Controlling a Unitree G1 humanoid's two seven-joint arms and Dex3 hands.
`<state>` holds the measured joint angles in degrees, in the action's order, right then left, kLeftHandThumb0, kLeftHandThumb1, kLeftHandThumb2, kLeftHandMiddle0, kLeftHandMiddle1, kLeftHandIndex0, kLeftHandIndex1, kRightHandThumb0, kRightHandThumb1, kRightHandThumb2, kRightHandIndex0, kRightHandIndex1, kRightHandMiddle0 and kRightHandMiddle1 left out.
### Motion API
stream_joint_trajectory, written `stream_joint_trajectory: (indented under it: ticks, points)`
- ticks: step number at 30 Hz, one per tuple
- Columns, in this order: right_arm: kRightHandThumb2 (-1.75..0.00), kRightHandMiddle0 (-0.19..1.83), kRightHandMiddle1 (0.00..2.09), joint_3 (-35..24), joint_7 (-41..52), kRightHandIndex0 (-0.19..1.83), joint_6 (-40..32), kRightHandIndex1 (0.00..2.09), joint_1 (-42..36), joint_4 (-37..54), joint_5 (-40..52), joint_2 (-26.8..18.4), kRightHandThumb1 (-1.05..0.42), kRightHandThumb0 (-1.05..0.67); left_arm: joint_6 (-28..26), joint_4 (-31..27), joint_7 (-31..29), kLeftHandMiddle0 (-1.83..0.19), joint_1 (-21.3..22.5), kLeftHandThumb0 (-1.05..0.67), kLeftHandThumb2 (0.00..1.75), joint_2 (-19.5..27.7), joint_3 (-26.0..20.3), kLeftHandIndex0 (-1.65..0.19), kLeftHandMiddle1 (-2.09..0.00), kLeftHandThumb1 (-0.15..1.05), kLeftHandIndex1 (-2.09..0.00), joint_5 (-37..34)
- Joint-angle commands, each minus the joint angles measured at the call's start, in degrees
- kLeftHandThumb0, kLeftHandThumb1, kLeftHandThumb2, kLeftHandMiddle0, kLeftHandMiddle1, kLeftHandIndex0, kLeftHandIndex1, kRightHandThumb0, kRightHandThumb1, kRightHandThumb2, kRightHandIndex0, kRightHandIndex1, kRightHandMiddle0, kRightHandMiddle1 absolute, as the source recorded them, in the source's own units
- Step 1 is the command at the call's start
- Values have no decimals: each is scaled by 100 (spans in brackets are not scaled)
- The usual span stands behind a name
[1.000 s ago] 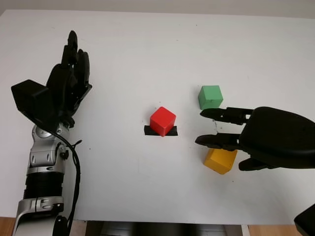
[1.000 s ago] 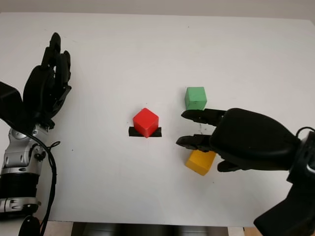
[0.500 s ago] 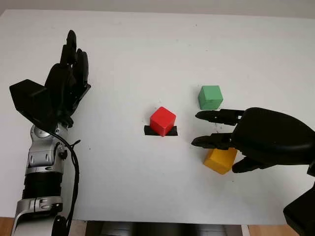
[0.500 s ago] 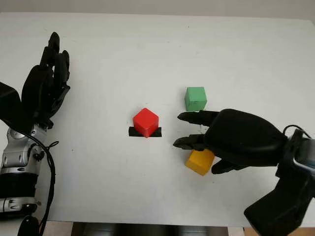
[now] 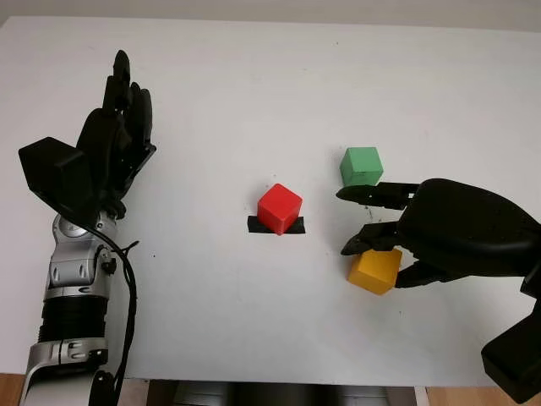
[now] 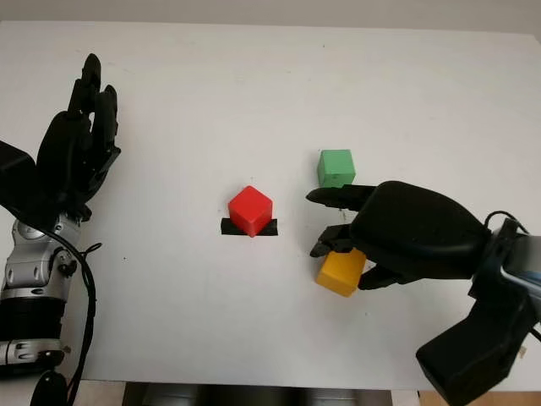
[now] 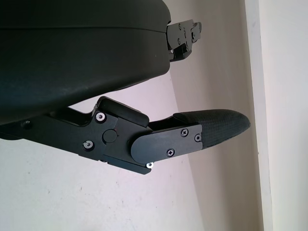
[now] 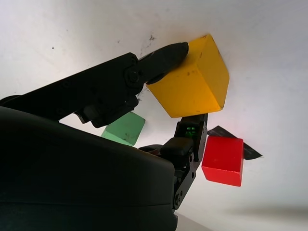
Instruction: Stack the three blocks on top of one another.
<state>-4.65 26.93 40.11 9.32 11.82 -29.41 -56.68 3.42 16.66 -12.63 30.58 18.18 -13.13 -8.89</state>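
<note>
The yellow block (image 5: 373, 273) lies on the white table (image 5: 254, 76) at the right front, and my right hand (image 5: 368, 256) is shut on it. In the right wrist view one finger (image 8: 161, 57) presses the yellow block (image 8: 195, 79) on one side and the thumb (image 8: 191, 129) meets the opposite side. The green block (image 5: 361, 165) stands just behind the hand, apart from it. The red block (image 5: 279, 207) sits at the centre on a strip of black tape (image 5: 254, 225). My left hand (image 5: 118, 110) is open, raised over the table's left side.
The red block (image 8: 222, 160) and green block (image 8: 124, 128) lie close to the grasped one. The table's front edge (image 5: 254, 382) runs below both arms. Bare white surface stretches between the left hand and the red block.
My right hand's fingers have curled down from hovering over the yellow block and closed on it. The block has shifted slightly left. The left arm has not moved.
</note>
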Motion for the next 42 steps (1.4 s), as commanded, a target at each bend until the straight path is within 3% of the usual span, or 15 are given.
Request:
stream_joint_trajectory:
  ticks: [1,7,11,17,20,27,37,42]
  points:
    - [-5,64,102,-8,7,41,-33,8,118,29,50,-35,-89,-33,71,31,-6,19,-31,-78,62,51,24,19,0,105,0,43]
    - [-5,61,108,-93,-110,43,-11,8,326,-17,-154,-66,-87,-36,85,11,-4,19,-29,-78,61,33,17,19,0,105,0,40]
    - [-5,64,99,-100,-106,44,-109,8,405,-61,-135,-45,-84,-39,68,-9,63,19,-39,-77,61,6,17,19,0,105,0,59]
    - [-6,69,92,-46,204,45,-890,7,489,16,816,208,-84,-36,84,56,43,19,-46,-79,61,22,39,19,0,105,0,70]
    - [-5,62,112,-31,471,44,-1559,6,754,153,1275,310,-87,-34,94,36,64,19,-69,-78,61,17,38,19,0,105,0,85]
    - [-5,58,123,72,1034,44,-2971,6,1632,416,1783,426,-87,-35,59,21,95,19,-78,-78,61,7,58,19,0,105,0,93]
    - [-5,69,114,561,1286,47,-3053,7,2864,-483,2078,885,-82,-34,17,119,158,19,-41,-79,60,-25,90,19,-1,105,0,104]
    - [-6,62,128,841,1542,43,-3575,5,3322,-879,2304,1269,-84,-35,57,162,141,19,-29,-78,60,-7,90,19,-2,105,0,84]
